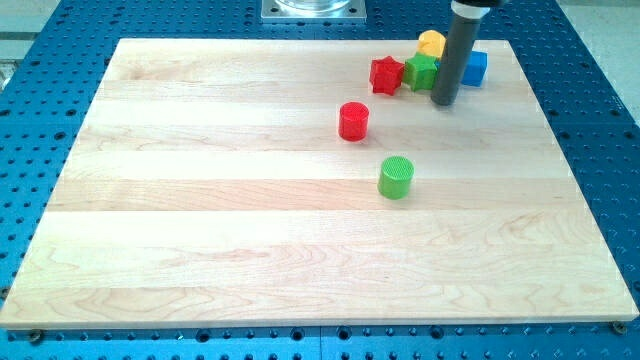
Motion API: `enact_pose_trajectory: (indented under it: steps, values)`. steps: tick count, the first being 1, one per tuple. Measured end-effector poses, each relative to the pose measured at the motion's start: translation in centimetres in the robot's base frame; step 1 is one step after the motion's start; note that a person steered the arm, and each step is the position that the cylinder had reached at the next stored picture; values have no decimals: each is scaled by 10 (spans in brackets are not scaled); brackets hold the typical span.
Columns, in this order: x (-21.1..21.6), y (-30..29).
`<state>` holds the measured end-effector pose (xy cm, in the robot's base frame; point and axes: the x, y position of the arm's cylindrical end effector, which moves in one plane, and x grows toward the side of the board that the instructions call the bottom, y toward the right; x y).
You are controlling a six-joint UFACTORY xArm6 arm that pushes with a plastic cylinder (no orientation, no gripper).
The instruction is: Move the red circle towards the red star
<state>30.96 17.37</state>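
Observation:
The red circle (353, 121) stands on the wooden board right of centre, toward the view's top. The red star (386, 75) lies up and to the right of it, about a block's width away. My tip (443, 102) rests on the board to the right of the red star, just right of a green block (422, 72). The tip is well to the right of the red circle and does not touch it.
A green circle (396, 177) stands below and right of the red circle. A yellow block (431, 43) and a blue block (474, 68) sit by the green block, partly hidden by the rod. The board's top edge (300, 41) is close behind the cluster.

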Motion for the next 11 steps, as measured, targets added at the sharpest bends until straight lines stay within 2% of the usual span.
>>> enact_pose_trajectory:
  steps: [1,2,3,5,6,7,8,9,11]
  values:
    - [-6,0]
    - [42,-26]
    - [84,-85]
    - [105,-159]
    - [76,-156]
    - [35,-114]
    - [56,-126]
    - [74,-181]
    - [12,-106]
